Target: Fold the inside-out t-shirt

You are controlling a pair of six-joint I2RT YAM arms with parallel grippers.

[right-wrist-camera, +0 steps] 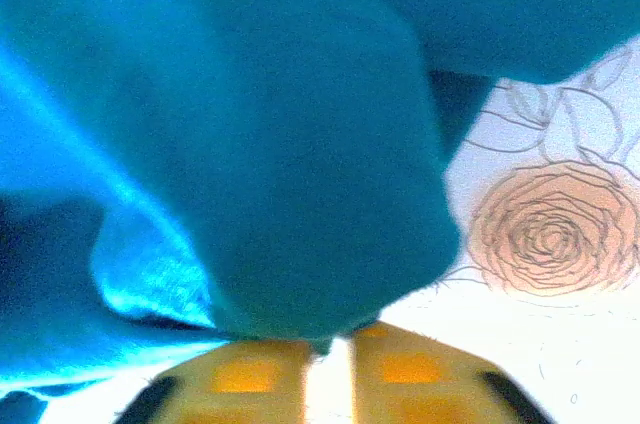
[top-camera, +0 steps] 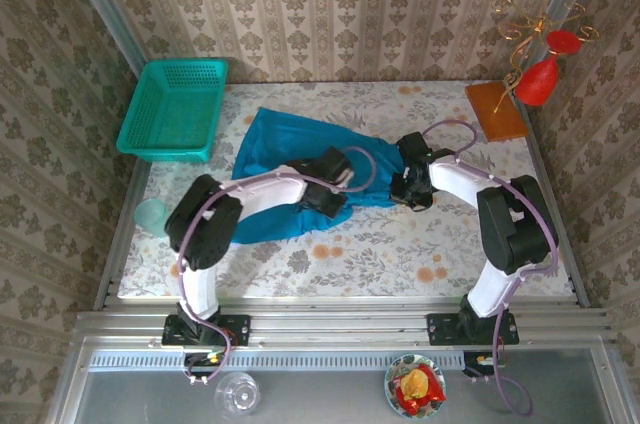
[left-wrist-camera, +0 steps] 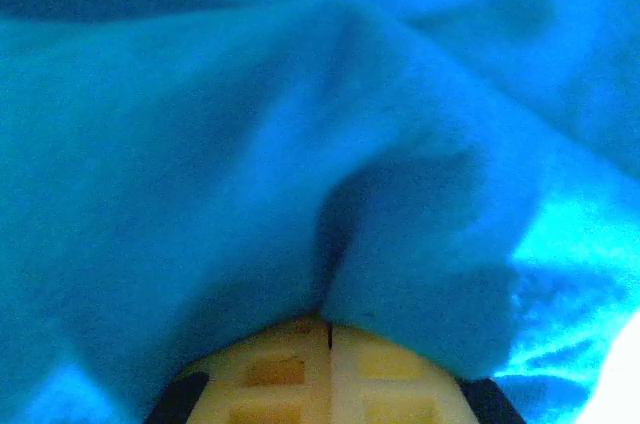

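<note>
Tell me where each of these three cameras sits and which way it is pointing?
Top external: high behind the robot, looking down on the table, t-shirt and basket; the left arm and right arm show.
Left wrist: on the left arm, looking along the left gripper, shut on blue cloth.
Right wrist: on the right arm, looking along the right gripper, closing on cloth, table beyond.
Shared: all three see the t-shirt.

Patterned wallpaper (top-camera: 330, 4) is enclosing the space well beyond the left gripper (top-camera: 328, 202) and right gripper (top-camera: 410, 194); a floral-covered table (top-camera: 400, 249) is lying beneath them, brightly lit, with a metal rail (top-camera: 340, 329) running along the table's near edge.
</note>
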